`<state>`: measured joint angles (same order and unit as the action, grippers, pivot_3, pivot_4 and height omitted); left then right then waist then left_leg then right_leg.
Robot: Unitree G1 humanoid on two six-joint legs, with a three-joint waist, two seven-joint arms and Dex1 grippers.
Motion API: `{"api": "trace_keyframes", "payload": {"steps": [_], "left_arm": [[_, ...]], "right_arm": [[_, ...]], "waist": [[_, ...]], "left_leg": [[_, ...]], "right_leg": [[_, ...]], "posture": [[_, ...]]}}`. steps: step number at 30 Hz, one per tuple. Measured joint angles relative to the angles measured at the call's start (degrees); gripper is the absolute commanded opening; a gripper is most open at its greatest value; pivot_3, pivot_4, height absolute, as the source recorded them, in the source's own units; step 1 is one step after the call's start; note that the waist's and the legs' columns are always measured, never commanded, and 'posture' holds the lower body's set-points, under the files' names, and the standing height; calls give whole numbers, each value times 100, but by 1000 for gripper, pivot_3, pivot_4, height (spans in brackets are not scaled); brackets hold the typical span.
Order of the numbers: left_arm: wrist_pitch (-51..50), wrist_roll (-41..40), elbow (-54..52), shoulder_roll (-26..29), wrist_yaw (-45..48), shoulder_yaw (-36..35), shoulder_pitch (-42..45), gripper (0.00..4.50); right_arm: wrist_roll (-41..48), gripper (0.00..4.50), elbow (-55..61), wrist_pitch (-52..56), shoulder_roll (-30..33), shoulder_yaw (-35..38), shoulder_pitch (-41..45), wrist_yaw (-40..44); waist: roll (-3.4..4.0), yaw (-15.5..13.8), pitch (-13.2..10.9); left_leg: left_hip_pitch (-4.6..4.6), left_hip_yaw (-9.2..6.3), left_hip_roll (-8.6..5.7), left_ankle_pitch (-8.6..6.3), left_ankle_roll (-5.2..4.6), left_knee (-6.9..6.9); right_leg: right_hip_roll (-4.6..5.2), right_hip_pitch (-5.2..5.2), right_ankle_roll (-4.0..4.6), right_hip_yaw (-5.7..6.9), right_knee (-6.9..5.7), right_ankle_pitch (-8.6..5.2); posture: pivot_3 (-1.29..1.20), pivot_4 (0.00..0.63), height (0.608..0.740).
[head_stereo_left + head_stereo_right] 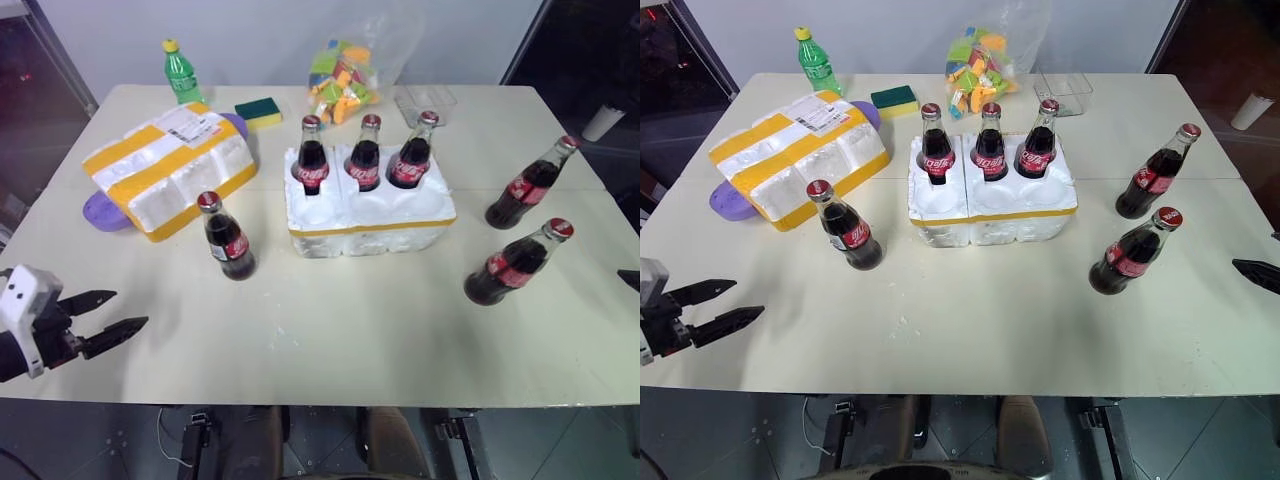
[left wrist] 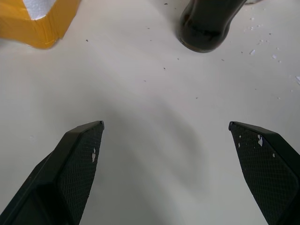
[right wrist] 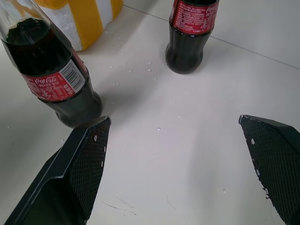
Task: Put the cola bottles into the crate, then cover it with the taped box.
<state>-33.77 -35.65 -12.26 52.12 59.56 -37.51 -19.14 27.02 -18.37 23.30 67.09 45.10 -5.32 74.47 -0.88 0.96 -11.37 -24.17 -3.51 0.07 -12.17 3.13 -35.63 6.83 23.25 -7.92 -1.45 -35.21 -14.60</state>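
Hovering over the near left edge of the white table (image 1: 330,340), at about 8 o'clock, the left gripper (image 1: 118,312) has its two black fingers spread apart and holds nothing. At 10 o'clock lies the taped box (image 1: 170,170), white styrofoam with wide yellow bands and a shipping label, resting on a purple plate (image 1: 100,212). Behind it, near 11 o'clock, stands a green plastic bottle (image 1: 181,73) with a yellow cap, and a green and yellow sponge (image 1: 259,112) lies just beside the box corner.

One cola bottle (image 1: 227,238) stands upright on the table between the taped box and the crate, near both but touching neither.

The crate (image 1: 368,213) sits at the centre, low and white with a thin yellow band. Three cola bottles (image 1: 364,155) stand in its far row of compartments; the near row is empty. Behind the crate, at 12 o'clock, is a clear bag of coloured toys (image 1: 345,78) and a clear plastic container (image 1: 424,100).

At 3 o'clock two more cola bottles stand on the table well apart from the crate, the farther one (image 1: 530,184) and the nearer one (image 1: 516,262).

At the right edge, the right gripper (image 3: 173,145) is wide apart and empty, with these two bottles in front of it.
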Motion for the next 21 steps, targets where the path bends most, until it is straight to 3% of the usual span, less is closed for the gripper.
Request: {"api": "trace_keyframes", "payload": {"steps": [15, 21], "left_arm": [[-107, 8, 312, -45, -130, 103, 620, 4473], [-72, 10, 448, 33, 94, 363, 994, 4473]], "right_arm": [[20, 4500, 30, 77, -113, 32, -310, -83], [131, 4500, 297, 291, -96, 374, -455, 53]], "waist": [[1, -2, 1], [1, -5, 1]], "left_leg": [[4, 0, 0, 1, -1, -7], [5, 0, 0, 1, -1, -7]], "right_leg": [[-2, -6, -1, 0, -8, 1], [-4, -6, -2, 0, -11, 1]], "posture": [[0, 150, 739], [0, 150, 739]]}}
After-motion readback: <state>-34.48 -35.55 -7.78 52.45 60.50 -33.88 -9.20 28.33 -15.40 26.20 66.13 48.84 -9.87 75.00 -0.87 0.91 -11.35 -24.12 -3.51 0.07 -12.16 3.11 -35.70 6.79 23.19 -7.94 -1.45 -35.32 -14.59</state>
